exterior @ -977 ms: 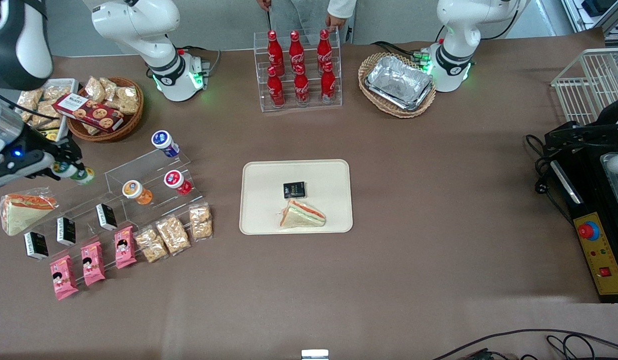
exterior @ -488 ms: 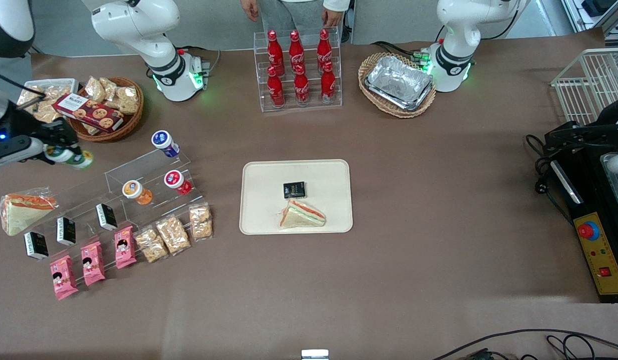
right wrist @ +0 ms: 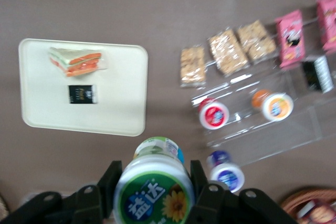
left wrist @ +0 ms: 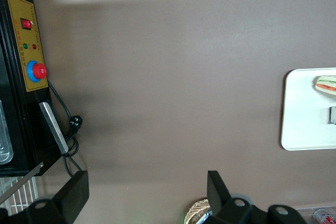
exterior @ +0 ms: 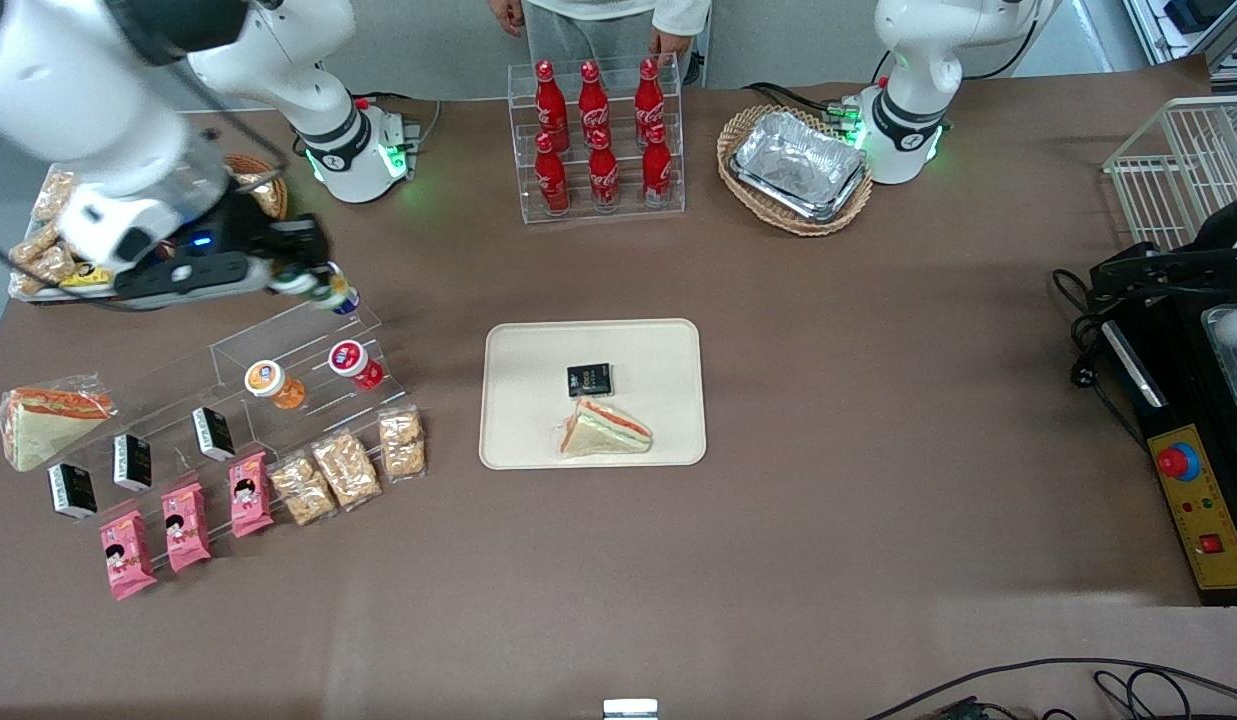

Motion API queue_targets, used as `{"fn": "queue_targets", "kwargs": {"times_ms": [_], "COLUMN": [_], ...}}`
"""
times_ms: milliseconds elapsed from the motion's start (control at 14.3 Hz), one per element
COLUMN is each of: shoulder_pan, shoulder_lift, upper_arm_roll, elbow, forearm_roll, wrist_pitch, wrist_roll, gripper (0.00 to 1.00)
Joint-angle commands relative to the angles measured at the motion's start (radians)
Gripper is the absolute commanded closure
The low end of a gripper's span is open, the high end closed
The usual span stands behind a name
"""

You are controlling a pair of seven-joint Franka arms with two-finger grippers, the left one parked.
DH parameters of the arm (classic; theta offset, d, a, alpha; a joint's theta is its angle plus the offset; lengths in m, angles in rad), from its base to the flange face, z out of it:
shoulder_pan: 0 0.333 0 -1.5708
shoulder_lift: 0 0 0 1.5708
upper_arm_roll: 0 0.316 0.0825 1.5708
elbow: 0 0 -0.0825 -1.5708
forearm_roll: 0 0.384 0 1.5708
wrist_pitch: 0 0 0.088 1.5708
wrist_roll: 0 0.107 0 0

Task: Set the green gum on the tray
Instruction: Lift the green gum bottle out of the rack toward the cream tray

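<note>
A: Entry, carry phase. Nearest the wrist camera: the gripper point(right wrist: 155, 192) is clenched on the green gum point(right wrist: 154, 190), fingers point(right wrist: 107, 184) pressed against the body just under the green-rimmed lid. Bottle reads upright in the jaws.

B: And from the front?

A: The gripper point(exterior: 313, 282) hangs above the clear display stand point(exterior: 278, 365), over its tier farthest from the front camera. The green gum point(exterior: 308, 285) is mostly masked there by the hand, and the blue-lidded bottle point(exterior: 345, 298) sits just beside it, so I can't say for certain how much clearance there is between the two.

B: Judgement on the step?

A: Transfer to the tray point(exterior: 668, 345); release not yet done. The tray lies close beside the stand, toward the parked arm's end. I'd keep height until clear of the stand's tiers and the red-lidded bottle point(exterior: 350, 360), then travel level.

B: Where to set down?

A: Tray already holds a small black packet point(exterior: 589, 379) and a wrapped sandwich point(exterior: 606, 430), the sandwich nearer the front camera. Bare surface shows along the rim nearest the stand and along the edge farthest from the camera. Aim for one of those, lower until the base touches, then let go; a tall narrow bottle probably tips if dropped.
</note>
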Motion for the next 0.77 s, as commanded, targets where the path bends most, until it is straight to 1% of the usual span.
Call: {"fn": "queue_targets", "kwargs": {"times_ms": [0, 140, 209, 488, 558, 698], "shoulder_pan": [0.128, 0.185, 0.204, 0.262, 0.288, 0.296], "shoulder_lift": [0.074, 0.104, 0.111, 0.113, 0.122, 0.173], "upper_arm_roll": [-0.016, -0.017, -0.019, -0.017, -0.019, -0.017], "elbow": [0.038, 0.009, -0.032, -0.264, -0.311, -0.384], "forearm_roll": [0.032, 0.03, 0.028, 0.018, 0.01, -0.004], "wrist_pitch": [0.004, 0.059, 0.119, 0.404, 0.485, 0.625], "wrist_roll": [0.276, 0.37, 0.394, 0.474, 0.505, 0.522], "gripper": [0.68, 0.68, 0.68, 0.67, 0.67, 0.67]}}
